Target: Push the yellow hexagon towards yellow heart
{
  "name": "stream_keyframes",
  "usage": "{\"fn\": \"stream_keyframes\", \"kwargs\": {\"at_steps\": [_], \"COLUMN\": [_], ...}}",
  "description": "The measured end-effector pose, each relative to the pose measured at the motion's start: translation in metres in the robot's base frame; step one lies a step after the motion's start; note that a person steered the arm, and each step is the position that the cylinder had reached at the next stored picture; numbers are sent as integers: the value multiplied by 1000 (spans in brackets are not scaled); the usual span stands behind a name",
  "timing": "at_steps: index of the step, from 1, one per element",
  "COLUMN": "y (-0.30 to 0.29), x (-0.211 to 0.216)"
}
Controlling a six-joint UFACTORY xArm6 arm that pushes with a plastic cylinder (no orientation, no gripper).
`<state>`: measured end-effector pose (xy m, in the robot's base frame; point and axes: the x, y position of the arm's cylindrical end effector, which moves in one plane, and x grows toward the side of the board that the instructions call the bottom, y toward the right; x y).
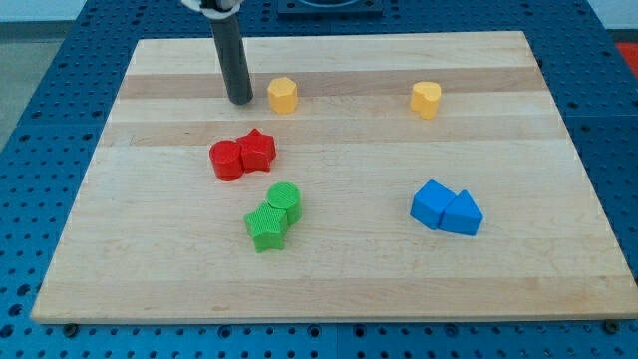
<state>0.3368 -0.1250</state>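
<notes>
The yellow hexagon (pixel 283 95) sits on the wooden board near the view's top, left of centre. The yellow heart (pixel 426 100) sits at about the same height, well to the hexagon's right. My tip (pixel 240 102) rests on the board just left of the hexagon, with a small gap between them. The dark rod rises from the tip to the view's top edge.
A red cylinder (pixel 226 160) and a red star (pixel 258 151) touch each other below my tip. A green cylinder (pixel 284 200) and a green star (pixel 266 227) sit lower, near centre. A blue cube (pixel 432 203) and a blue triangle (pixel 463 214) lie at lower right.
</notes>
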Motion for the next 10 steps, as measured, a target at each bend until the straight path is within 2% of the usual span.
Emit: {"fn": "stream_keyframes", "kwargs": {"at_steps": [2, 4, 6, 7, 8, 9, 10], "y": [0, 84, 85, 46, 34, 37, 46], "x": [5, 5, 5, 5, -2, -36, -35]}}
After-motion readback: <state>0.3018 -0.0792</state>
